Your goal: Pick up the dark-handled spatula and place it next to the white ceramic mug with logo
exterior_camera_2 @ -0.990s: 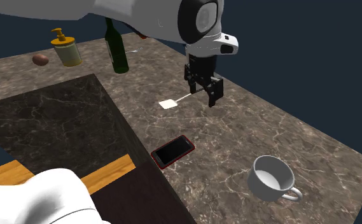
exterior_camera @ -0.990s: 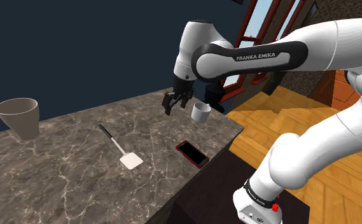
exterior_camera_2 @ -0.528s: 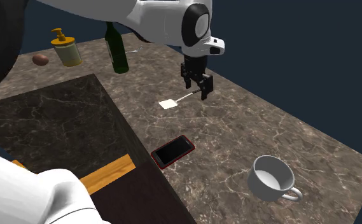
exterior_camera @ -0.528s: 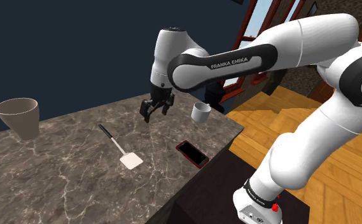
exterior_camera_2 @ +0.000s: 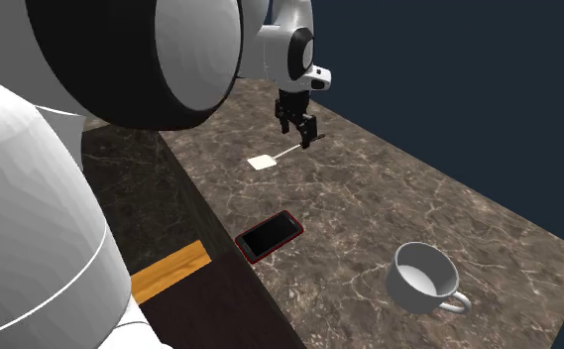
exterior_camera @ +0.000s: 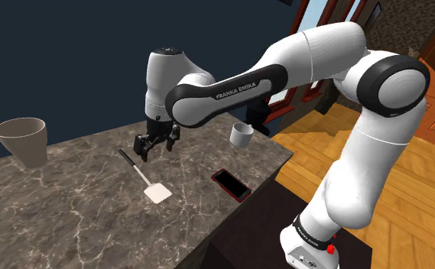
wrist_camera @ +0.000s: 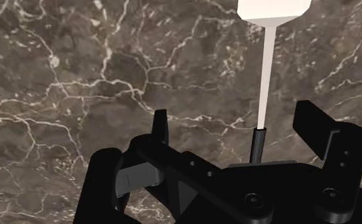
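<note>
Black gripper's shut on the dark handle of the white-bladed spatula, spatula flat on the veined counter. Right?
No: the black two-finger gripper is open. The wrist view shows its fingers apart either side of the dark handle of the white-bladed spatula, flat on the dark veined counter.

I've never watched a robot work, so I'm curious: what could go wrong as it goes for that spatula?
The spatula has a thin handle lying flat on the counter, so the open gripper might scrape it or pinch poorly. Grabbed by its end, it could droop and knock the phone or mug when carried over.
</note>
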You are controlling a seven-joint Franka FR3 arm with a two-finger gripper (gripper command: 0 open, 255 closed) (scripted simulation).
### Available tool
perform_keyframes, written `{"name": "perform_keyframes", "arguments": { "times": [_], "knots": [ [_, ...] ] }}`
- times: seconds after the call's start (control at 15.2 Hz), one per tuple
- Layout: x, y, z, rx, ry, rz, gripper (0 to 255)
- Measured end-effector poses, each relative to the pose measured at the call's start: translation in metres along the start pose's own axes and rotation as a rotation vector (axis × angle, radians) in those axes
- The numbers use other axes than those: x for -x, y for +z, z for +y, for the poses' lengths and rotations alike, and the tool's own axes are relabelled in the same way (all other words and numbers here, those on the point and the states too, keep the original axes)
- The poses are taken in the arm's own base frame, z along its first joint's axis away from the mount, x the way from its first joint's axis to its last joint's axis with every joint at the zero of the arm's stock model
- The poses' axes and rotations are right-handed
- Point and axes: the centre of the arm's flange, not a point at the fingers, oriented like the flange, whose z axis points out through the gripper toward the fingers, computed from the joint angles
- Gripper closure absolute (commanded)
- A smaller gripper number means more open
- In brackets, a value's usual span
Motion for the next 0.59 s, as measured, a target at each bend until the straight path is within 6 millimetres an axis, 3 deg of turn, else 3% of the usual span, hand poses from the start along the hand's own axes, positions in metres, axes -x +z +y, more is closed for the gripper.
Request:
{"name": "perform_keyframes", "arguments": {
  "times": [0.2, 0.33, 0.59],
  "knots": [
    [-0.016, 0.016, -0.034, -0.005, 0.002, 0.000, 0],
    [-0.019, 0.026, -0.045, -0.007, 0.003, 0.000, 0],
    [-0.021, 0.047, -0.048, -0.007, 0.003, -0.001, 0]
  ]
}}
